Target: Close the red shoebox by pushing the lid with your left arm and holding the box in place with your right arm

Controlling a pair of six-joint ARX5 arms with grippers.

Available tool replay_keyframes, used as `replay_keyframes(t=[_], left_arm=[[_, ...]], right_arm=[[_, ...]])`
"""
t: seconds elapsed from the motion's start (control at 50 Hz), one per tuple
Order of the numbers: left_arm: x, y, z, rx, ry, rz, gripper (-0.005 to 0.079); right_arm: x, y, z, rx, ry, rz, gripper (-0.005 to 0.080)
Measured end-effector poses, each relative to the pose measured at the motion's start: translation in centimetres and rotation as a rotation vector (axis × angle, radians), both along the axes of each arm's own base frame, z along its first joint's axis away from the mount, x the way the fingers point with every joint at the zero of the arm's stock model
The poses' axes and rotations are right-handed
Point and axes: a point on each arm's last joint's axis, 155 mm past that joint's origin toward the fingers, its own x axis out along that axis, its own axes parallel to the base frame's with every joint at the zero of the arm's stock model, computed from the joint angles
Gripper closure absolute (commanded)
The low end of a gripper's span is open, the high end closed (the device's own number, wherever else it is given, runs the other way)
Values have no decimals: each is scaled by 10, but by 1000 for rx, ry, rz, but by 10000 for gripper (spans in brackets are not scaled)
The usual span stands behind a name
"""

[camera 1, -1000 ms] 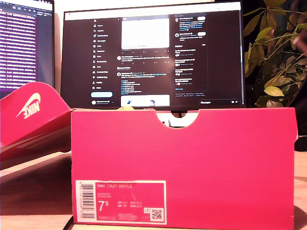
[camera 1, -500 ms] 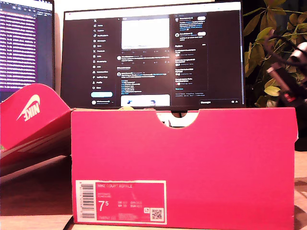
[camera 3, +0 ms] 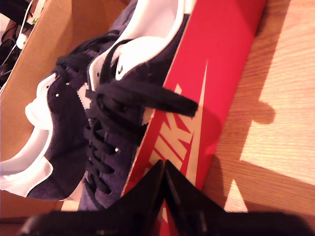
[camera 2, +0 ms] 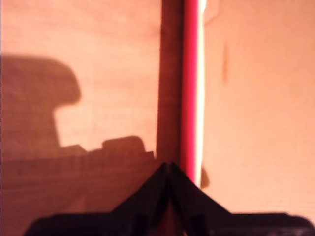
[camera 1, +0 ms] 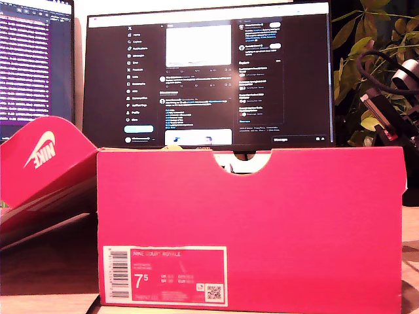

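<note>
Our first gripper and second gripper both have fingers pressed closed, empty; the red shoebox wall lies just beyond the second's tips.

An arm now farther in at exterior view's right.

My first claw is showing 2 black wedge-shaped fingers tapering to a point above a wide, flat black base. My second claw is looking the same: 2 matte black pointed fingers on a broad dark body. In the exterior view's right, an arm is showing dark links, a silver-grey round joint, looping black cables and a small red marking.
</note>
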Motion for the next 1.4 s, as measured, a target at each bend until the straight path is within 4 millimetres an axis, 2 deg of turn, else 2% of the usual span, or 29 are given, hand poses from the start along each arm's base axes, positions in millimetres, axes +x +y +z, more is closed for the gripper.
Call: replay_keyframes(t=[0.34,0.5,0.62,0.74,0.92,1.18,1.4], left_arm=[[-2,-8,7,-64,-5,-23,762],[6,-9,23,-86,-17,-33,762],[22,-5,47,-76,-52,-44,762],[28,-6,75,-66,-103,-72,762],[25,-12,116,-101,-184,-105,762],[13,-36,184,-159,-356,-169,762],[6,-60,212,-180,-422,-222,761]], right_arm=[[-3,8,0,-10,-6,19,764],[-4,10,-1,-12,-7,28,764],[-4,11,-1,-12,-6,29,764],[-4,11,-1,-12,-6,29,764],[-4,11,-1,-12,-6,29,764],[-4,11,-1,-12,-5,29,764],[-7,16,-1,-16,-6,47,764]])
